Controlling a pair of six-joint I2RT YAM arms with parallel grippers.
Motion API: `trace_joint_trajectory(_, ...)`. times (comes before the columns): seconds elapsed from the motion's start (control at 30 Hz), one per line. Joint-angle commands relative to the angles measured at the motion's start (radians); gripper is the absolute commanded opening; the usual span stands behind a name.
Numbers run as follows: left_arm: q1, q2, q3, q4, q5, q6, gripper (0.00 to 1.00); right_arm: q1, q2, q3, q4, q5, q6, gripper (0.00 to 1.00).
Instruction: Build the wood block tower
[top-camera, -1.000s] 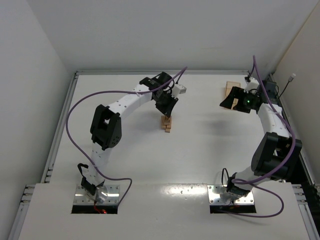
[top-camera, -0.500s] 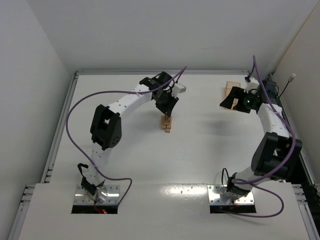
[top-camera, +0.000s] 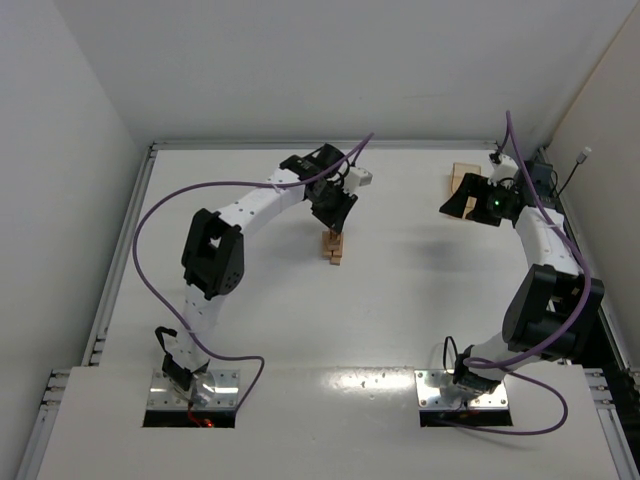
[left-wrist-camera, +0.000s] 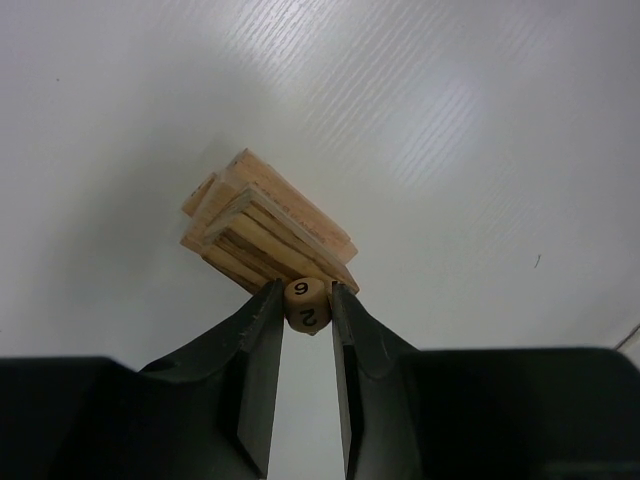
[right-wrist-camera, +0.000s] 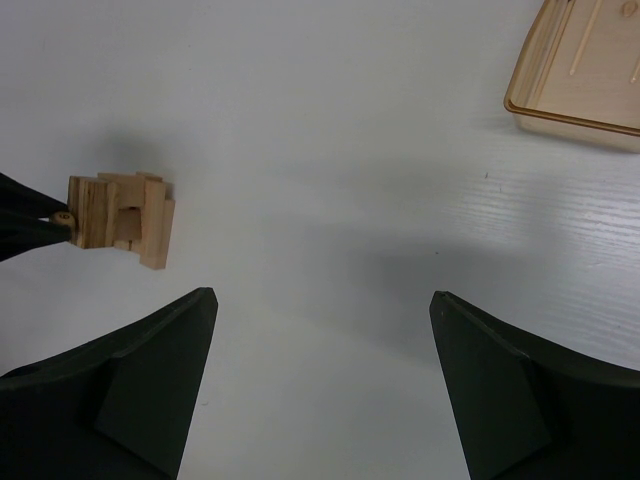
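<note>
The wood block tower (top-camera: 334, 247) is a small stack of light-tan bars in the middle of the table. It also shows in the left wrist view (left-wrist-camera: 268, 232) and the right wrist view (right-wrist-camera: 120, 217). My left gripper (left-wrist-camera: 306, 290) is shut on a small wooden die (left-wrist-camera: 306, 304) marked 6 and 2, held just above the tower's top; in the top view the gripper (top-camera: 336, 216) hangs over the stack. My right gripper (right-wrist-camera: 322, 297) is open wide and empty, held above the table at the far right (top-camera: 458, 207).
A flat shallow tan plastic tray (top-camera: 462, 180) lies at the back right, also in the right wrist view (right-wrist-camera: 585, 70). White walls close the table at the back and sides.
</note>
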Motion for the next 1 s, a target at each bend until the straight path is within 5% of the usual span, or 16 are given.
trace_joint_trajectory(0.0, -0.009, 0.007, 0.038, 0.015, 0.0, -0.007, 0.22, 0.001, -0.01, 0.023, 0.034, -0.026, -0.006, 0.85)
trace_joint_trajectory(0.77, -0.009, -0.022, 0.01, 0.045, -0.043, -0.036, 0.32, 0.001, -0.01, 0.023, 0.034, -0.026, -0.006, 0.86)
trace_joint_trajectory(0.97, 0.0, -0.142, -0.057, 0.132, -0.069, -0.068, 0.32, 0.001, -0.01, 0.023, 0.034, -0.026, -0.006, 0.88)
